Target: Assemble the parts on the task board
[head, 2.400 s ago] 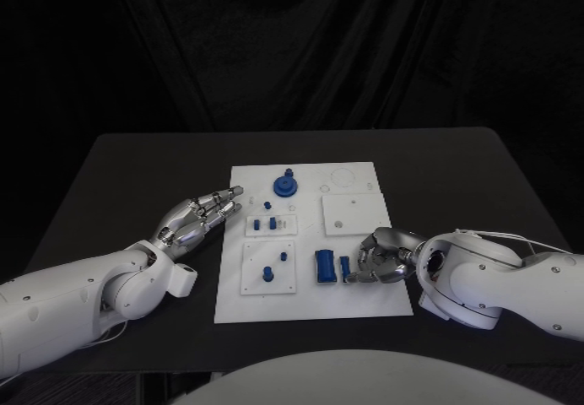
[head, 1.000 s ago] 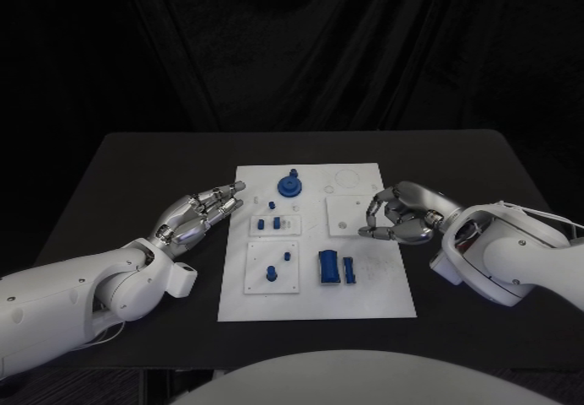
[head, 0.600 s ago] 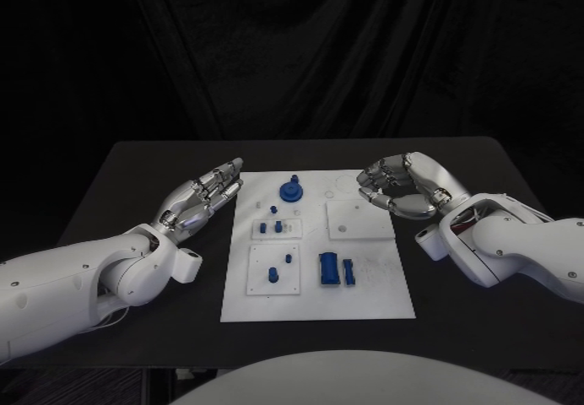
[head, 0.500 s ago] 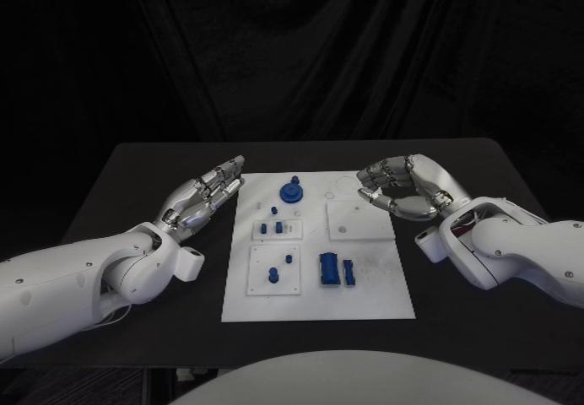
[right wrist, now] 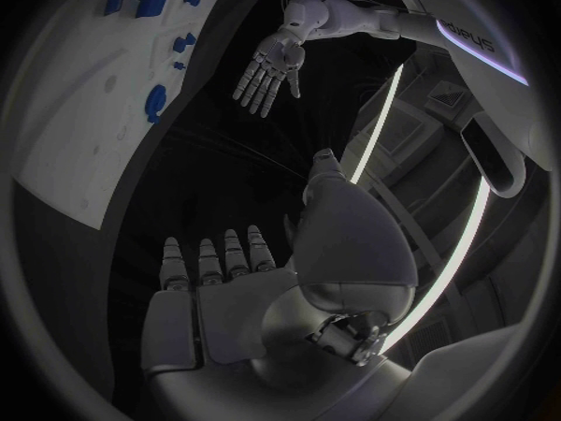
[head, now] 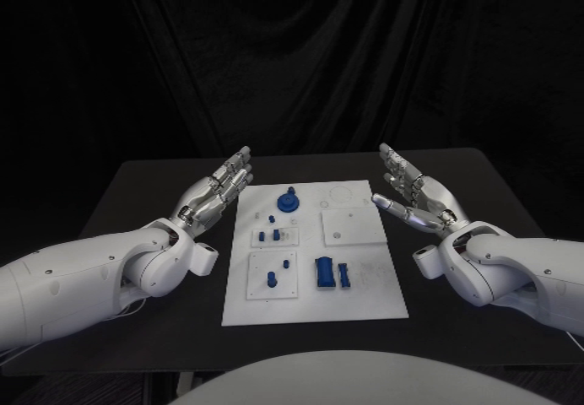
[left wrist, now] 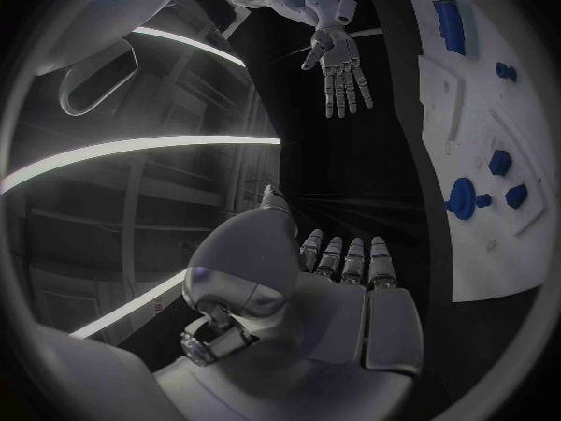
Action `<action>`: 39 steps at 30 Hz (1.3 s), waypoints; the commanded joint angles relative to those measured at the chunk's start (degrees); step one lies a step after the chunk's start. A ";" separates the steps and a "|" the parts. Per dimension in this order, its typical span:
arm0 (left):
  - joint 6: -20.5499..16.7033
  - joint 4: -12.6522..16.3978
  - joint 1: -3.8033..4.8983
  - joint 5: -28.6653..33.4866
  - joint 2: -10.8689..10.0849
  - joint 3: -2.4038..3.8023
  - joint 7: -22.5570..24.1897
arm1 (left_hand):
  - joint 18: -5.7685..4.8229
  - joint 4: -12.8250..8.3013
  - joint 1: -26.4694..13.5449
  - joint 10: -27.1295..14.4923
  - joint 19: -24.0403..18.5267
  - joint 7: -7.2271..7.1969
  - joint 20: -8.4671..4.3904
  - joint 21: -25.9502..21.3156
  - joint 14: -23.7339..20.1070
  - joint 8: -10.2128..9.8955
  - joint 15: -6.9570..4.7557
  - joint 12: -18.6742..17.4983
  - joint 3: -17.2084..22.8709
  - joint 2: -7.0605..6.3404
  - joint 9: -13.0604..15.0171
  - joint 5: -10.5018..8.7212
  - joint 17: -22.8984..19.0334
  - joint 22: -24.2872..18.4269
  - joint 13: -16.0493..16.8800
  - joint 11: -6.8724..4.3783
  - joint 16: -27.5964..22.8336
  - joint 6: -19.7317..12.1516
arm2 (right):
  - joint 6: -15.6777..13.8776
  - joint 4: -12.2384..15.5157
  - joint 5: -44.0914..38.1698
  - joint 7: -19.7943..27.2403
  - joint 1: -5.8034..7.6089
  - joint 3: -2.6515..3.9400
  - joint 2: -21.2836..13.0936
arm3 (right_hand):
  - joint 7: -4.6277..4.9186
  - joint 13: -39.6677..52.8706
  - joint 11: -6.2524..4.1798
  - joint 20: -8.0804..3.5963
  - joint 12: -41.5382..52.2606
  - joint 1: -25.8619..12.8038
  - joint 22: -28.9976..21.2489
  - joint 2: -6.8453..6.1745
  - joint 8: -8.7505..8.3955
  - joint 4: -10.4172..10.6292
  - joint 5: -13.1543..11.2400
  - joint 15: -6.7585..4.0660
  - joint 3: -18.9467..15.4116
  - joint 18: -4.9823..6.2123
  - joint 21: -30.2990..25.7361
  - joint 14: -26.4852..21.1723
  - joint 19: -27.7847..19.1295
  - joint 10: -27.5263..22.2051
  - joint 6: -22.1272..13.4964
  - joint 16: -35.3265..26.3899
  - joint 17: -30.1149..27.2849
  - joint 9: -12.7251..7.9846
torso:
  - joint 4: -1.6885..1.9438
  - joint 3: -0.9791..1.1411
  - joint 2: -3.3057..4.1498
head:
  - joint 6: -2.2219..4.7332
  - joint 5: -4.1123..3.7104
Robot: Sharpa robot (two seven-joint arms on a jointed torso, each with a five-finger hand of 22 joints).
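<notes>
While both hands are raised off the surface (head: 146,177), nothing is being held.
Left hand: the left hand (head: 219,190) is seen flat and wide, fingers stretched forward, just beside the left edge of the task board (head: 365,295); no part is touched. The same spread fingers are shown in the left wrist view (left wrist: 351,281).
Right hand: the right hand (head: 413,198) is seen wide, fingers extended and apart, just beside the board's right edge; nothing is held. It is confirmed in the right wrist view (right wrist: 216,281).
Board: it is laid flat in the middle of the surface, between the two hands.
Parts seated, as judged: a round blue knob part (head: 289,202) is stood at the far end; small blue pegs (head: 274,235) are stood in the upper left plate; two more pegs (head: 273,283) are stood in the lower left plate.
Parts loose, as judged: a blue block (head: 325,272) and a slim blue bar (head: 346,275) are laid side by side near the board's near end, apparently not in a fixture.
Open seats: the right square plate (head: 353,226) and the round outline (head: 344,196) above it are seen without blue parts.
Progress: judged partly done; whether the block and bar belong in the vacant plate cannot be told.
</notes>
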 commanded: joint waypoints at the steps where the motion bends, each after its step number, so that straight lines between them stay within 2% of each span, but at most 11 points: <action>1: -2.73 -0.30 -0.30 -0.24 0.32 0.06 8.91 | 0.36 0.06 -0.78 -0.04 -0.01 1.17 -0.32 -0.20 0.07 -0.24 -5.59 -0.19 -0.47 -0.01 -0.04 -1.24 -0.06 -0.07 -0.17 -1.67 -0.20 0.15 | 4.42 -0.36 5.43 5.02 -0.43 0.05 0.30 | -1.10 -0.21 -0.83 -0.41 -0.20 -0.67 -0.49 -0.65 -0.28 0.00 -0.38 -2.06 -0.67 1.10 -0.28 -0.03 -0.12 -0.50 -0.36 -0.23 -0.05 -0.17 | -0.60 0.05 -0.74 | 0.00 0.61; 8: -2.95 -0.61 -0.96 -0.24 0.60 0.06 8.82 | 0.59 0.06 -1.31 -0.04 -0.01 1.49 0.82 -0.20 0.07 -0.22 -4.94 -0.19 -0.76 -0.15 -0.02 -2.68 -0.06 -0.07 -0.17 -1.41 -0.20 0.34 | 4.96 -1.03 5.99 6.20 -0.89 0.04 0.99 | -1.83 -0.48 -1.17 -0.06 -0.28 -0.21 -1.27 -2.33 -0.31 0.05 -0.13 -1.90 -2.04 1.20 -0.41 -0.03 -0.44 -1.19 -0.83 -0.23 -0.05 -0.31 | -0.85 -0.24 -0.84 | 0.00 0.55; 9: -1.74 -0.69 -0.80 -0.07 0.46 0.00 0.00 | -2.93 -4.86 -20.53 -0.04 -0.01 3.13 0.58 -0.20 0.07 -1.10 1.77 -0.19 5.52 -5.02 -0.92 -6.72 -0.06 -0.07 -0.17 0.80 -0.20 -4.94 | 2.93 -0.91 4.05 3.30 -0.71 0.02 0.97 | 3.34 -1.77 2.05 -2.81 -3.60 -18.59 -2.03 1.55 -1.32 -5.14 -3.08 1.75 1.88 -4.89 -0.55 -0.03 -0.72 -3.49 -2.83 -0.23 -0.05 -1.37 | -0.64 -0.08 -0.71 | 0.00 0.75; 11: -1.98 -0.66 -0.82 0.02 0.50 0.08 -0.06 | -4.23 -7.64 -29.61 -0.04 -0.01 8.12 0.58 -0.20 0.07 -1.10 1.77 -0.19 8.68 -5.77 -0.92 -6.72 -0.06 -0.07 -0.17 1.85 -0.20 -4.94 | 2.75 -0.99 4.28 3.20 -0.74 0.19 1.15 | 5.98 -1.77 3.72 -4.35 -3.60 -27.47 -2.03 2.13 -1.32 -8.08 -4.73 1.75 3.94 -4.89 -0.55 -0.03 -0.72 -3.49 -7.49 -0.23 -0.05 -1.37 | -0.65 -0.08 -0.71 | 0.12 0.76; 12: -2.26 -0.62 -0.83 0.12 0.54 0.18 -0.13 | -5.18 -9.10 -35.78 -0.04 -0.01 8.12 0.58 -0.20 0.07 -1.10 1.77 -0.19 10.36 -7.37 -0.92 -6.72 -0.06 -0.07 -0.17 5.99 -0.20 -4.94 | 2.53 -1.07 4.57 3.08 -0.76 0.40 1.36 | 7.40 -1.77 4.66 -5.16 -3.60 -33.58 -2.03 3.40 -1.32 -9.66 -5.61 1.75 5.06 -4.89 -0.55 -0.03 -0.72 -3.49 -7.49 -0.23 -0.05 -1.37 | -0.67 -0.09 -0.71 | 0.26 0.76; 13: -2.69 -0.56 -0.85 0.26 0.61 0.33 -0.24 | -9.75 -10.27 -40.71 -0.04 -0.01 8.12 0.58 -0.20 0.07 -1.10 1.77 -0.19 11.73 -8.73 -0.92 -6.72 -0.06 -0.07 -0.17 5.99 -0.20 -4.94 | 2.20 -1.21 4.99 2.90 -0.81 0.72 1.68 | 8.56 -1.77 9.22 -9.18 -3.60 -38.35 -2.03 4.37 -1.32 -10.93 -9.88 1.75 5.99 -4.89 -0.55 -0.03 -0.72 -3.49 -7.49 -0.23 -0.05 -1.37 | -0.69 -0.10 -0.72 | 0.47 0.77; 14: -3.51 -0.45 -0.90 0.55 0.74 0.62 -0.46 | -9.75 -12.19 -48.35 -0.04 -0.01 8.12 0.58 -0.20 0.07 -1.10 1.77 -0.19 13.86 -10.83 -0.92 -6.72 -0.06 -0.07 -0.17 5.99 -0.20 -4.94 | 1.57 -1.46 5.82 2.55 -0.89 1.34 2.30 | 9.93 -1.77 9.22 -9.18 -3.60 -43.68 -2.03 5.50 -1.32 -12.42 -9.88 1.75 10.52 -4.89 -0.55 -0.03 -0.72 -3.49 -7.49 -0.23 -0.05 -1.37 | -0.73 -0.12 -0.73 | 0.89 0.78; 15: -4.19 -0.35 -0.93 0.79 0.84 0.85 -0.64 | -9.75 -16.65 -50.44 -0.04 -0.01 8.12 0.58 -0.20 0.07 -1.10 1.77 -0.19 14.42 -11.42 -0.92 -6.72 -0.06 -0.07 -0.17 5.99 -0.20 -4.94 | 1.05 -1.68 6.50 2.25 -0.96 1.85 2.82 | 14.46 -1.77 9.22 -9.18 -3.60 -46.60 -2.03 9.58 -1.32 -13.23 -9.88 1.75 10.52 -4.89 -0.55 -0.03 -0.72 -3.49 -7.49 -0.23 -0.05 -1.37 | -0.76 -0.14 -0.73 | 1.23 0.79; 16: -5.01 -0.24 -0.97 1.08 0.97 1.14 -0.85 | -9.75 -16.65 -53.18 -0.04 -0.01 8.12 0.58 -0.20 0.07 -1.10 1.77 -0.19 15.25 -16.03 -0.92 -6.72 -0.06 -0.07 -0.17 5.99 -0.20 -4.94 | 0.42 -1.93 7.32 1.90 -1.05 2.47 3.44 | 14.46 -1.77 9.22 -9.18 -3.60 -48.96 -2.03 9.58 -1.32 -17.31 -9.88 1.75 10.52 -4.89 -0.55 -0.03 -0.72 -3.49 -7.49 -0.23 -0.05 -1.37 | -0.80 -0.16 -0.74 | 1.64 0.81; 30: -26.90 2.77 -2.11 8.78 4.40 8.77 -6.59 | -9.75 -16.65 -66.83 -0.04 -0.01 8.12 0.58 -0.20 0.07 -1.10 1.77 -0.19 19.34 -16.03 -0.92 -6.72 -0.06 -0.07 -0.17 5.99 -0.20 -4.94 | -11.04 -6.59 22.26 -4.49 -2.58 13.68 14.71 | 14.46 -1.77 9.22 -9.18 -3.60 -61.55 -2.03 9.58 -1.32 -17.31 -9.88 1.75 10.52 -4.89 -0.55 -0.03 -0.72 -3.49 -7.49 -0.23 -0.05 -1.37 | -1.84 -0.69 -0.95 | 12.16 1.15; 39: -35.89 4.01 -2.57 11.94 5.81 11.90 -8.94 | -9.75 -16.65 -66.83 -0.04 -0.01 8.12 0.58 -0.20 0.07 -1.10 1.77 -0.19 19.34 -16.03 -0.92 -6.72 -0.06 -0.07 -0.17 5.99 -0.20 -4.94 | -11.64 -6.83 23.04 -4.82 -2.66 14.26 15.29 | 14.46 -1.77 9.22 -9.18 -3.60 -61.55 -2.03 9.58 -1.32 -17.31 -9.88 1.75 10.52 -4.89 -0.55 -0.03 -0.72 -3.49 -7.49 -0.23 -0.05 -1.37 | -2.18 -0.86 -1.02 | 15.52 1.26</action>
